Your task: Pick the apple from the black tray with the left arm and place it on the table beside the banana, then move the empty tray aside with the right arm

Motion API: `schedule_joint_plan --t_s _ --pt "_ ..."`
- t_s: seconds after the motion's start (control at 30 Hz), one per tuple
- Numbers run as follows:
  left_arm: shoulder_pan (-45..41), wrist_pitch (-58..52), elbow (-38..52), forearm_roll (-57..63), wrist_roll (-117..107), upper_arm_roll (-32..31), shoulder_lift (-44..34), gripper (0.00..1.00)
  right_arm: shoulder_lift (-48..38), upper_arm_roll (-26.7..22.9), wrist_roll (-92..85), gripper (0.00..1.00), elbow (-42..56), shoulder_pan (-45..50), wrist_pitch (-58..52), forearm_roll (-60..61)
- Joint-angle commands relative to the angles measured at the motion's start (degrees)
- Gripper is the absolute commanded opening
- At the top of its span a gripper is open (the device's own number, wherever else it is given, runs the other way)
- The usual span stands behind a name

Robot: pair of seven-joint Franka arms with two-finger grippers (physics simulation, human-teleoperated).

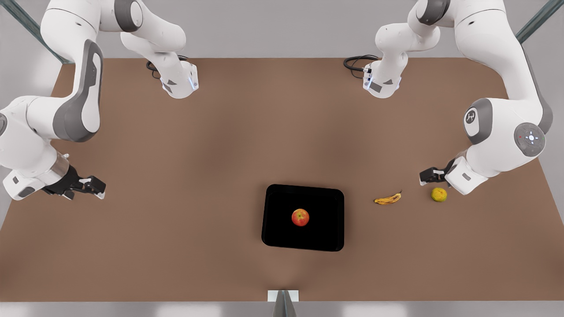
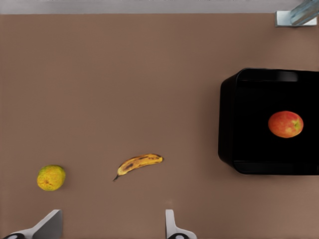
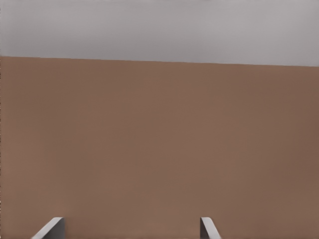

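Note:
The red apple (image 1: 300, 217) (image 2: 285, 124) lies in the middle of the black tray (image 1: 277, 229) (image 2: 239, 149), near the table's front edge. The banana (image 1: 387, 199) (image 2: 139, 162) rests on the brown table (image 1: 220, 145) to the front view's right of the tray. My left gripper (image 1: 429, 176) (image 2: 110, 229) hovers open just beyond the banana, on the front view's right, well away from the apple. My right gripper (image 1: 94, 187) (image 3: 129, 229) waits open over bare table at the front view's far left, holding nothing.
A small yellow-green round fruit (image 1: 439, 194) (image 2: 51, 177) sits right under the left wrist, beside the banana. A grey mount (image 1: 283, 297) stands at the table's front edge. Bare tabletop stretches between the tray and the right gripper.

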Motion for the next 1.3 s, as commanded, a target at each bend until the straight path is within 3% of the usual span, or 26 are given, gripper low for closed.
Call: schedule_joint_plan --t_s 0.0,0.13,0.23,0.3,0.47,0.6,0.93,1.27 --pt "-0.04 1.64 -0.20 0.18 2.89 -0.01 0.16 1.00 -0.02 0.44 1.75 1.00 0.29 0.18 -0.94 -0.20" --pt "-5.74 0.32 0.15 -0.09 0.96 -0.28 0.25 1.00 3.67 0.35 2.10 1.00 0.29 6.86 0.03 -0.20" --pt "-25.79 4.18 1.20 7.47 -29.44 -0.19 4.82 1.00 5.17 0.26 2.10 1.00 0.82 7.13 0.56 -0.20" --pt "-29.04 10.42 0.59 4.48 -29.45 -0.36 9.47 1.00 4.73 0.09 2.10 1.00 1.96 7.04 -1.02 -0.20" --pt "-32.30 22.38 1.03 4.04 -38.15 -0.36 21.25 1.00 2.97 0.44 2.19 1.00 1.96 7.21 -4.45 -1.87" --pt "-33.09 29.23 12.01 4.48 -42.46 -0.01 31.36 1.00 2.09 0.26 2.19 1.00 1.96 7.13 -5.69 -1.78" --pt "-34.93 31.43 12.54 5.45 -38.15 2.45 36.20 1.00 2.09 0.35 2.10 1.00 1.96 7.13 -6.04 -1.87" --pt "-34.76 40.57 14.92 5.45 -37.89 3.85 39.36 1.00 2.09 0.35 2.10 1.00 1.96 7.13 -6.04 -1.87"
